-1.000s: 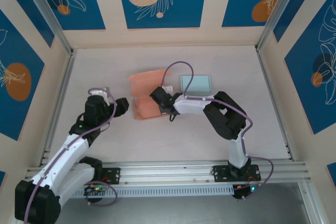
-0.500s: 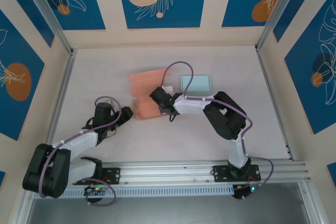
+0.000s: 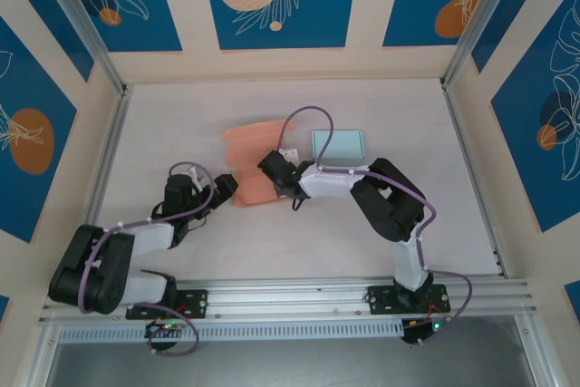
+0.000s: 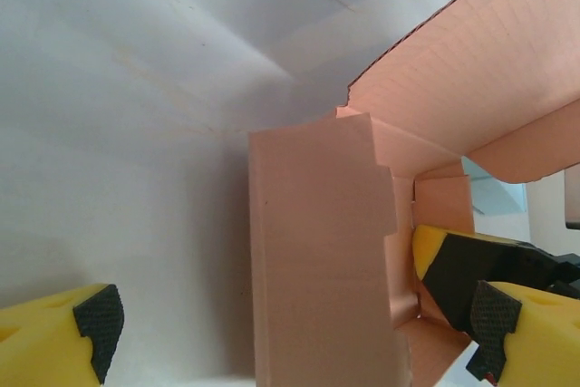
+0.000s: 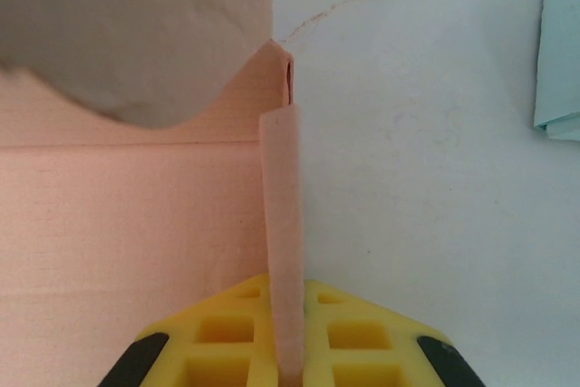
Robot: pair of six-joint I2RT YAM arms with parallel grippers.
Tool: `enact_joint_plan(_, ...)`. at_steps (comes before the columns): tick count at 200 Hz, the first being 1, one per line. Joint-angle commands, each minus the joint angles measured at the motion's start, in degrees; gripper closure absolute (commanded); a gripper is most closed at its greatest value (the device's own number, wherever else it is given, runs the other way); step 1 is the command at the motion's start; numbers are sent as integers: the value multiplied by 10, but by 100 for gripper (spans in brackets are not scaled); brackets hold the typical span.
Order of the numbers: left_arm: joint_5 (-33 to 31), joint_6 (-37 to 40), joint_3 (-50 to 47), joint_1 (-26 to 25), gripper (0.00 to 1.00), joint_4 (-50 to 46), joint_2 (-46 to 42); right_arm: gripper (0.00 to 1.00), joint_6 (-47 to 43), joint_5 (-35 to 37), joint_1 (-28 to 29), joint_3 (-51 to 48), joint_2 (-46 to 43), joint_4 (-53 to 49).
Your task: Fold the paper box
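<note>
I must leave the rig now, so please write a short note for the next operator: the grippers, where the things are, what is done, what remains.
Left gripper: open, facing the pink box at its left wall.
Right gripper: shut on an upright flap of that box.
Box: in the middle of the table, partly folded, lid open. A blue box lies to the right of it.
To do: fold the walls in, close the lid.

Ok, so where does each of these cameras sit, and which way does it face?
Top external: above and behind the bases, looking down on the table; both arms, left gripper and right gripper at the pink paper box.
Left wrist: low, facing the box's upright flap; its fingers spread wide.
Right wrist: looking along its fingers, shut on a thin flap.
Shared: all three show the box; top and right wrist show the teal paper.
</note>
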Motion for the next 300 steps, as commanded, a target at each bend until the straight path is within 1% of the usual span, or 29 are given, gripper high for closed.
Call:
enact_joint_plan(1,45,-24,16,7,0,62,48,100,3,-17,8,-8,27,-55)
enact_joint_plan(22,65,-32,24,1,0,86,70,100,2,-16,8,-7,28,-55)
enact_joint_plan(45,73,-28,45,-23,0,72,69,100,2,-16,8,-3,32,-56)
enact_joint_plan(70,72,-29,58,-41,8,67,58,100,2,-13,8,-2,32,-57)
enact_joint_plan(91,59,-17,69,-48,14,35,33,100,3,-15,9,-2,32,-58)
enact_joint_plan(117,45,4,82,-58,17,-2,17,100,2,-14,8,0,33,-58)
enact_joint_plan(155,24,54,103,-68,33,-66,45,100,1,-17,9,2,34,-54)
enact_joint_plan(170,23,60,105,-68,40,-65,64,100,2,-18,9,2,35,-53)
enact_joint_plan(176,25,58,106,-68,41,-62,70,100,2,-19,9,2,35,-52)
enact_joint_plan(183,32,54,105,-68,41,-52,72,100,2,-19,9,2,35,-53)
enact_joint_plan(197,38,56,108,-68,35,-54,56,100,3,-19,9,0,34,-54)
enact_joint_plan(231,29,98,141,-67,30,-158,-53,100,2,-16,9,-3,32,-57)
enact_joint_plan(252,-27,121,149,-63,29,-245,-122,100,2,-14,9,-4,30,-58)
enact_joint_plan(270,-111,132,144,-59,30,-327,-164,100,2,-15,9,-2,29,-58)
enact_joint_plan(282,-154,138,139,-57,29,-365,-174,100,2,-17,9,-3,29,-56)
enact_joint_plan(289,-166,141,136,-55,29,-377,-173,100,1,-17,10,-2,30,-55)
enact_joint_plan(300,-165,138,127,-52,29,-372,-165,100,2,-18,10,-2,29,-53)
